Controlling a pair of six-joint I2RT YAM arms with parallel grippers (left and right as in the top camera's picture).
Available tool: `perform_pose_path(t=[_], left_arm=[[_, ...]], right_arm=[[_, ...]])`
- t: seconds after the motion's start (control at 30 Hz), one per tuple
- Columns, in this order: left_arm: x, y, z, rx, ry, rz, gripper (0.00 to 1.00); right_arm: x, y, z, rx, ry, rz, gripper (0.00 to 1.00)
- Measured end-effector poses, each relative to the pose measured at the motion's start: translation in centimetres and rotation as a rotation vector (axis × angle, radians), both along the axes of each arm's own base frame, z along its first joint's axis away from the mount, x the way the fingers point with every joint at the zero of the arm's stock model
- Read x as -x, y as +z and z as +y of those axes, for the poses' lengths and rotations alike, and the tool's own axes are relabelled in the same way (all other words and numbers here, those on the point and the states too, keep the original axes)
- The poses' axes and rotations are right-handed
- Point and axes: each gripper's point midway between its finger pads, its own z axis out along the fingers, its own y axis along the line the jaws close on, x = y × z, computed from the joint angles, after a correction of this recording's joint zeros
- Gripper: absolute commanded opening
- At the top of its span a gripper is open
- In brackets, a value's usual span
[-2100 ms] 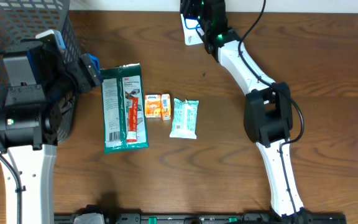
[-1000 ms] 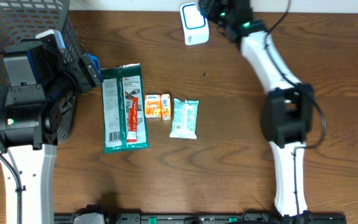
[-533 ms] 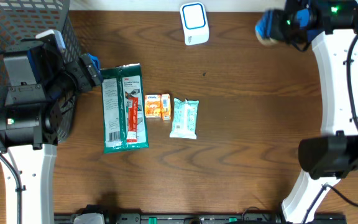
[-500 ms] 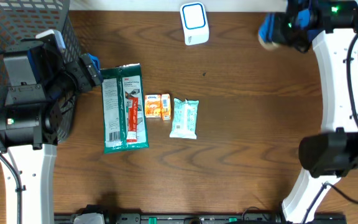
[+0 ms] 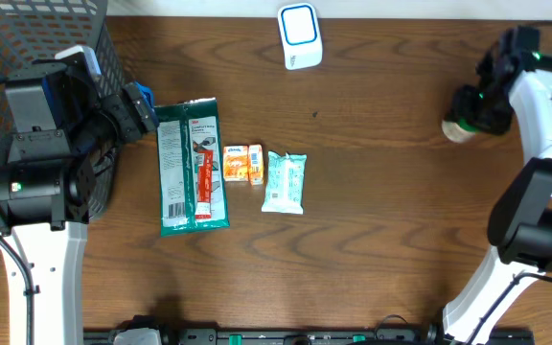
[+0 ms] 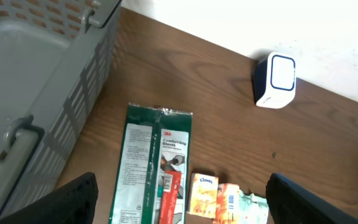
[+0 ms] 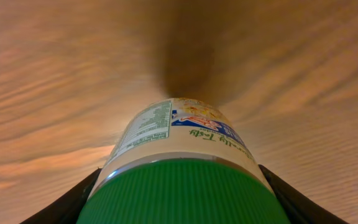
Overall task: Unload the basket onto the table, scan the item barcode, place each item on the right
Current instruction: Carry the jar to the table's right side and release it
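My left arm sits at the left edge of the overhead view, its wrist folded over the mesh basket [image 5: 27, 29]. My left gripper [image 5: 140, 101] points at the top of the green glove packet [image 5: 192, 165] with its jaws spread wide and nothing between them. In the left wrist view only the two fingertips [image 6: 73, 199] show, at the bottom corners.

Right of the packet lie small orange cartons [image 5: 242, 163]; they look like two side by side, though I cannot be sure. Next comes one teal tissue pack [image 5: 284, 182]. One white scanner [image 5: 299, 36] stands at the top centre.

My right arm rises along the right edge and bends back towards the upper right. My right gripper [image 5: 471, 115] is partly closed around the one bottle [image 7: 182, 162]. The bottle's green lid fills the bottom of the right wrist view, hiding most of my fingers, and its label is partly readable.
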Motion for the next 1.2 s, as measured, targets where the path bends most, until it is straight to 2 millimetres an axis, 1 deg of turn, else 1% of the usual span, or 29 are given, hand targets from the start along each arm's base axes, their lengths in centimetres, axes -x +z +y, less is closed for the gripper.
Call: perform_pose_path(t=[0.13, 0.17, 0.2, 0.23, 0.27, 0.3, 0.33, 0.37, 0.4, 0.43, 0.47, 0.7, 0.8, 0.87, 0.97, 1.03, 1.07, 1.13, 1.2], left_arm=[[0.0, 0.0, 0.0, 0.0, 0.0, 0.0, 0.87], [0.0, 0.0, 0.0, 0.0, 0.0, 0.0, 0.87], [0.0, 0.0, 0.0, 0.0, 0.0, 0.0, 0.87], [0.0, 0.0, 0.0, 0.0, 0.0, 0.0, 0.87], [0.0, 0.0, 0.0, 0.0, 0.0, 0.0, 0.87], [0.0, 0.0, 0.0, 0.0, 0.0, 0.0, 0.87], [0.0, 0.0, 0.0, 0.0, 0.0, 0.0, 0.87], [0.0, 0.0, 0.0, 0.0, 0.0, 0.0, 0.87], [0.0, 0.0, 0.0, 0.0, 0.0, 0.0, 0.87], [0.0, 0.0, 0.0, 0.0, 0.0, 0.0, 0.87], [0.0, 0.0, 0.0, 0.0, 0.0, 0.0, 0.87], [0.0, 0.0, 0.0, 0.0, 0.0, 0.0, 0.87], [0.0, 0.0, 0.0, 0.0, 0.0, 0.0, 0.87], [0.0, 0.0, 0.0, 0.0, 0.0, -0.001, 0.87], [0.0, 0.0, 0.0, 0.0, 0.0, -0.001, 0.87], [0.0, 0.0, 0.0, 0.0, 0.0, 0.0, 0.87], [0.0, 0.0, 0.0, 0.0, 0.0, 0.0, 0.87], [0.0, 0.0, 0.0, 0.0, 0.0, -0.001, 0.87], [0.0, 0.0, 0.0, 0.0, 0.0, 0.0, 0.87]], right_arm=[[1.9, -2.6, -2.7, -0.005, -0.069, 0.031, 0.03], [2.2, -3.1, -3.2, -0.006, -0.083, 0.037, 0.04], [2.6, -3.5, -3.7, -0.008, -0.097, 0.043, 0.1], [3.0, -3.8, -4.1, -0.009, -0.108, 0.048, 0.2], [3.3, -4.1, -4.5, -0.01, -0.119, 0.051, 0.25], [3.5, -4.3, -4.7, -0.01, -0.126, 0.052, 0.33], [3.7, -4.5, -5.1, -0.011, -0.135, 0.053, 0.56], [3.8, -4.6, -5.3, -0.011, -0.141, 0.055, 0.76], [3.9, -4.7, -5.5, -0.012, -0.147, 0.055, 0.91], [4.0, -4.7, -5.5, -0.012, -0.146, 0.056, 0.98], [4.0, -4.7, -5.6, -0.011, -0.148, 0.054, 0.99], [4.2, -4.7, -5.4, -0.016, -0.145, 0.067, 0.99], [4.6, -3.9, -5.3, -0.023, -0.145, 0.088, 0.99], [4.3, -2.6, -5.4, -0.023, -0.144, 0.088, 0.99], [3.2, 0.5, -5.7, -0.012, -0.141, 0.057, 0.99], [2.7, 2.7, -5.4, -0.003, -0.132, 0.033, 0.99], [2.5, 3.6, -5.2, 0.0, -0.125, 0.02, 0.99], [2.1, 5.6, -3.9, 0.008, -0.104, -0.012, 0.99], [1.8, 6.7, -2.4, 0.006, -0.08, -0.028, 0.99]])
